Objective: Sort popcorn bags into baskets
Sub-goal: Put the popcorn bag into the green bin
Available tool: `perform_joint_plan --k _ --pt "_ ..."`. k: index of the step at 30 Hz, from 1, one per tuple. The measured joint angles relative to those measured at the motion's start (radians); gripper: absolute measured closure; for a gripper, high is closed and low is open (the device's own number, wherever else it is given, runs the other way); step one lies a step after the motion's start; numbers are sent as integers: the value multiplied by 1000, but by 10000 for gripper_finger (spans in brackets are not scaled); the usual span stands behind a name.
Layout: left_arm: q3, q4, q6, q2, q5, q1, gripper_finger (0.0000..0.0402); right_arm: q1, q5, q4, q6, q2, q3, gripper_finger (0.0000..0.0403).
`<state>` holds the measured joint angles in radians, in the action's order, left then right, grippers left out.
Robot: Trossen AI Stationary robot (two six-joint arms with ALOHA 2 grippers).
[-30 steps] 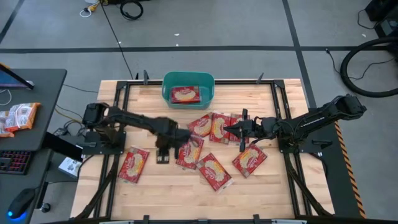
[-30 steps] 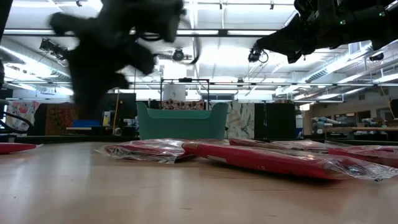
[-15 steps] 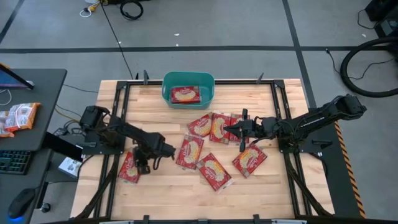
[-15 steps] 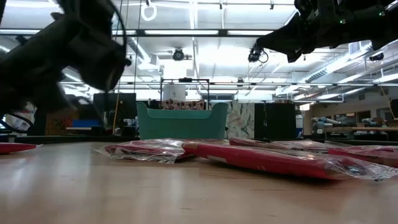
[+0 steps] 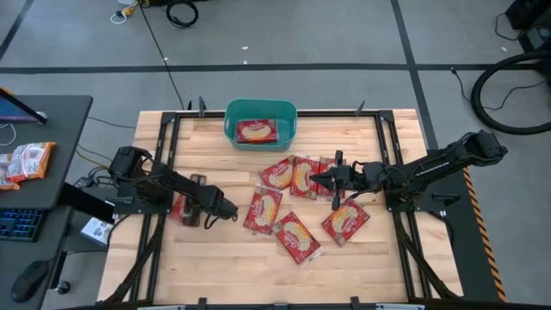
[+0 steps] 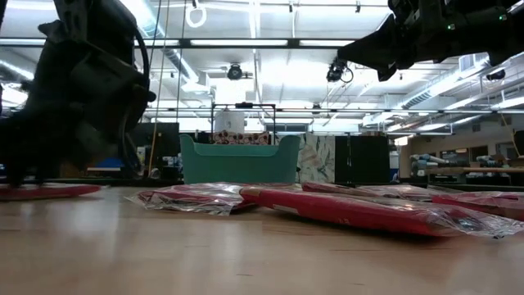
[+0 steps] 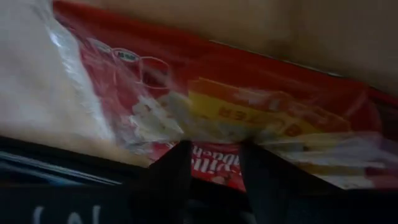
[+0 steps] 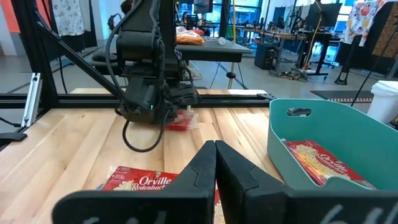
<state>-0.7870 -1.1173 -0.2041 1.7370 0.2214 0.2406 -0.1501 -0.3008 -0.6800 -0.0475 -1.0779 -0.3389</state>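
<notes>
The teal basket [image 5: 261,110] stands at the table's far edge with one red popcorn bag [image 5: 256,131] lying flat inside; it also shows in the right wrist view [image 8: 323,134]. Several popcorn bags [image 5: 297,237] lie flat on the wood around the table's middle. My left gripper [image 5: 191,211] is down on the leftmost bag [image 5: 180,207] and shut on it. My right gripper [image 5: 336,182] hangs shut and empty above the bags at middle right, its fingers together [image 8: 215,163]. My left gripper pinches a strip of the leftmost bag's printed face [image 7: 214,163] between its two fingers. The fingers come from above, slanting down. The bag lies low on the table under the gripper [image 6: 49,191]. How many layers the fingers have, I cannot tell.
Black frame rails [image 5: 164,172] run along the table's left and right sides. A dark side desk [image 5: 43,129] to the left holds orange-and-white packets [image 5: 26,162]. Bare wood lies along the near edge [image 5: 258,275].
My left gripper has gone from the table's middle toward the left edge and down onto the leftmost bag. That bag now lies a little nearer the far edge than before, under the gripper. My right gripper has kept still.
</notes>
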Motion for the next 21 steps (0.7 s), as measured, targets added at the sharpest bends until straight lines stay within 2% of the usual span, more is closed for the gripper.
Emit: perform_joint_plan --k 4,7,11,13,16,21 --pt "1 82 161 3 275 5 260 0 8 0 0 0 0 389" --pt "2 181 335 4 404 6 260 0 8 0 0 0 0 389" --pt "2 328 584 2 472 6 260 0 8 0 0 0 0 389" --pt "-1 371 645 -4 510 6 260 0 8 1 2 0 0 389" --pt "-28 364 656 -44 504 0 260 0 8 6 2 0 0 389" --pt "-67 339 588 -167 429 -2 260 0 8 8 2 0 0 389"
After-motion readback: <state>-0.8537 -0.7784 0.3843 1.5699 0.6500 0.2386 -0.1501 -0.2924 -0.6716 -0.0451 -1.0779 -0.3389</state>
